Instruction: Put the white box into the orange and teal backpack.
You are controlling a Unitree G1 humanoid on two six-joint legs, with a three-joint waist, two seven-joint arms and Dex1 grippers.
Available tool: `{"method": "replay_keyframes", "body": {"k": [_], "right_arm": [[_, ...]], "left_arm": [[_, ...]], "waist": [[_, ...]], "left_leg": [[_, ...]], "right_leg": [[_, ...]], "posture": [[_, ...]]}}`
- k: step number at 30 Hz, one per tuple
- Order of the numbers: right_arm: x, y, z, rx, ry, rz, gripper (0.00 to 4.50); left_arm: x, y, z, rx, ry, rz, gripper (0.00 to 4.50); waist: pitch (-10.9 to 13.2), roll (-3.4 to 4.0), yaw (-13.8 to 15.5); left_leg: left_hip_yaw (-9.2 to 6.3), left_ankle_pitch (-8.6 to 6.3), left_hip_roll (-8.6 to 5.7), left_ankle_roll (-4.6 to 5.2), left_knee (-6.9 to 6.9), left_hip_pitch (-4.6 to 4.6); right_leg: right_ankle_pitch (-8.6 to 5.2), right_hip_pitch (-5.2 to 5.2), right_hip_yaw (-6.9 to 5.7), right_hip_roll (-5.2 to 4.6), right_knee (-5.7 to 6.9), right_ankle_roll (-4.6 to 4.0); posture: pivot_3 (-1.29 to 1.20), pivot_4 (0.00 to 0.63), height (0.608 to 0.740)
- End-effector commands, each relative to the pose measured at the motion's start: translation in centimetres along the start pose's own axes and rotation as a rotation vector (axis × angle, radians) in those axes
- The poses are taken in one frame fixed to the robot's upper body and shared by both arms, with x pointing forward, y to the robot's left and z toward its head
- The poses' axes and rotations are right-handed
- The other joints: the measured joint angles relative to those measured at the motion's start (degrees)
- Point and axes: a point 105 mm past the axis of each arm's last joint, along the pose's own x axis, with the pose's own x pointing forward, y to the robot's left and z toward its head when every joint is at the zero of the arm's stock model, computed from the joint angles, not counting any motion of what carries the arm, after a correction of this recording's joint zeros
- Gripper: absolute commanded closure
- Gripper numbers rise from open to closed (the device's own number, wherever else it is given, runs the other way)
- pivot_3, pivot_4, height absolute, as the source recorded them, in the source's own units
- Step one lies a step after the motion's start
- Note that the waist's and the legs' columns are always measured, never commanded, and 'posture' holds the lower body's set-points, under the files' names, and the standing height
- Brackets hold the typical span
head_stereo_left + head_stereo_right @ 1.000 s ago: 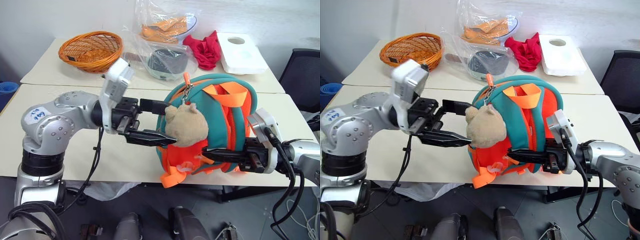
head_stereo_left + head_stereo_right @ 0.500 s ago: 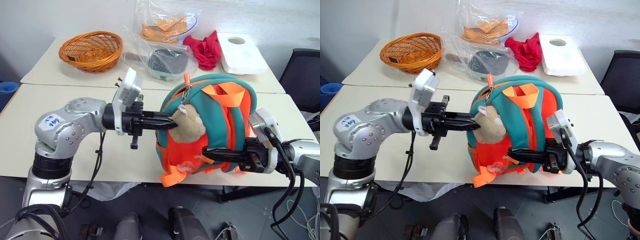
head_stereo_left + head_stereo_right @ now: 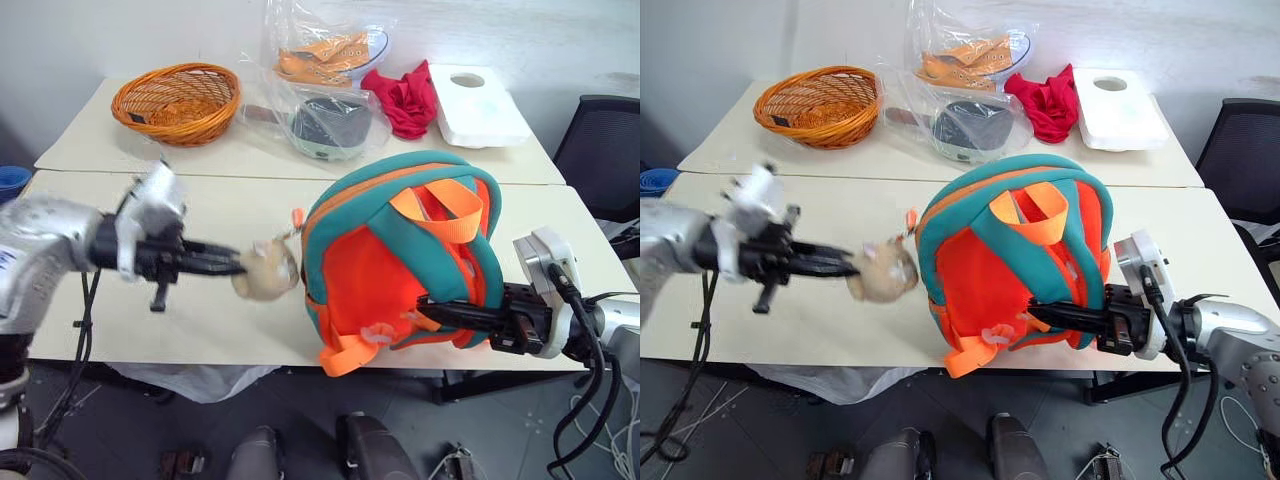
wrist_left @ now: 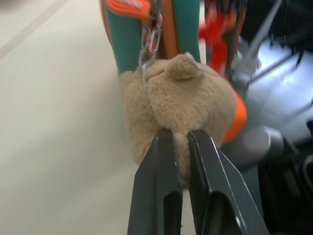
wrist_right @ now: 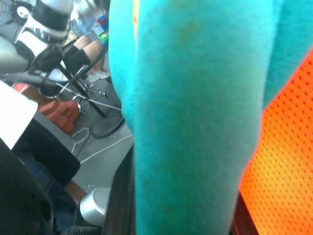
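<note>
The orange and teal backpack stands upright near the table's front edge. Its tan plush toy hangs on a short chain and is stretched out to the left of the bag. My left gripper is shut on the plush toy, whose fur is pinched between the black fingers. My right gripper is at the backpack's lower right side, shut on a teal strap. The white box is on the far table.
On the far table are an orange wicker basket, clear plastic bags with items, a red cloth and a thick white foam tray. A black chair stands at the right.
My left gripper closed on the plush toy and drew it out to the left, away from the backpack. The backpack swung round with it. My right gripper kept its hold.
</note>
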Motion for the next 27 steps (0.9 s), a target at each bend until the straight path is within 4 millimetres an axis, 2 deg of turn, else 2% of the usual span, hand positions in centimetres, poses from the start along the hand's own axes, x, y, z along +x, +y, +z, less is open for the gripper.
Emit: {"method": "replay_keyframes", "body": {"k": [1,4,7,11,13,14,15,22,25,26,27], "right_arm": [[-0.1,0.3,0.8,-0.030,-0.034,0.013,4.38],[-0.1,0.1,0.8,-0.039,-0.033,0.010,4.38],[-0.1,-0.1,0.9,-0.061,-0.038,-0.008,4.38],[-0.4,-0.7,0.9,-0.088,-0.041,-0.051,4.38],[-1.0,-0.9,0.8,-0.094,-0.042,-0.082,4.38],[-1.5,-0.9,0.8,-0.090,-0.046,-0.099,4.38],[-1.9,-0.9,0.8,-0.081,-0.051,-0.111,3.67],[-5.3,2.2,0.1,-0.030,-0.050,-0.126,1.40],[-7.3,2.2,-0.6,-0.081,0.038,-0.251,0.40],[-8.8,1.8,-0.4,-0.107,0.067,-0.321,0.38],[-10.6,1.4,0.2,-0.133,0.080,-0.394,0.38]], "left_arm": [[2.5,-0.9,-1.7,0.200,0.153,-0.040,4.50],[5.9,-1.1,-2.2,0.295,0.130,-0.050,4.50],[8.2,-0.8,-2.4,0.338,0.097,-0.021,4.50],[8.6,-0.1,-2.6,0.288,0.054,0.028,4.50],[8.1,0.3,-2.6,0.221,0.015,0.056,3.85],[7.7,0.5,-2.6,0.190,-0.004,0.068,3.69],[7.3,0.7,-2.6,0.165,-0.019,0.078,3.32],[3.2,2.3,-2.7,0.069,-0.055,0.194,1.18],[0.8,2.8,-2.0,0.005,-0.109,0.219,0.24],[-0.5,2.7,-0.9,-0.042,-0.173,0.212,0.04],[-1.8,2.4,0.4,-0.078,-0.232,0.193,0.04]], "waist": [[0.00,0.00,0.07],[-0.01,0.02,0.18],[-0.01,0.01,0.60],[-0.01,0.01,1.13],[-0.01,0.01,1.29],[-0.01,0.01,1.34],[-0.01,0.01,1.37],[-0.01,0.02,1.35],[-0.01,0.02,1.16],[-0.02,0.00,1.10],[0.00,-0.04,1.08]], "left_leg": [[0.00,-0.02,-0.02,0.02,-0.02,0.00],[0.00,-0.05,-0.01,0.08,-0.04,-0.04],[0.01,-0.08,-0.03,0.15,-0.02,-0.10],[0.01,-0.11,-0.04,0.21,0.01,-0.12],[0.01,-0.11,-0.03,0.21,0.02,-0.12],[0.01,-0.11,-0.03,0.22,0.02,-0.12],[0.00,-0.10,-0.03,0.23,0.03,-0.13],[-0.08,-0.11,0.00,0.23,0.01,-0.13],[-0.06,-0.11,0.00,0.23,0.01,-0.06],[-0.05,-0.11,-0.02,0.23,0.02,-0.06],[-0.06,-0.11,0.00,0.23,0.02,-0.03]], "right_leg": [[0.00,0.00,0.01,-0.03,-0.02,0.00],[0.01,0.02,0.01,-0.03,-0.12,0.01],[0.06,0.01,0.03,0.00,-0.17,0.10],[0.12,0.02,0.06,0.01,-0.24,0.20],[0.12,0.03,0.06,0.01,-0.24,0.20],[0.12,0.03,0.06,0.01,-0.23,0.21],[0.12,0.03,0.04,0.01,-0.22,0.21],[0.13,0.10,-0.04,0.00,-0.25,0.22],[0.15,0.15,-0.03,0.00,-0.24,0.23],[0.15,0.15,-0.03,0.00,-0.21,0.24],[0.15,0.15,-0.04,0.02,-0.22,0.23]], "posture": [[0.00,0.150,0.740],[0.00,0.150,0.740],[0.00,0.150,0.740],[0.00,0.150,0.740],[0.00,0.150,0.740],[0.00,0.150,0.740],[0.00,0.150,0.740],[0.00,0.150,0.740],[0.00,0.150,0.740],[0.00,0.150,0.740],[0.00,0.150,0.740]]}}
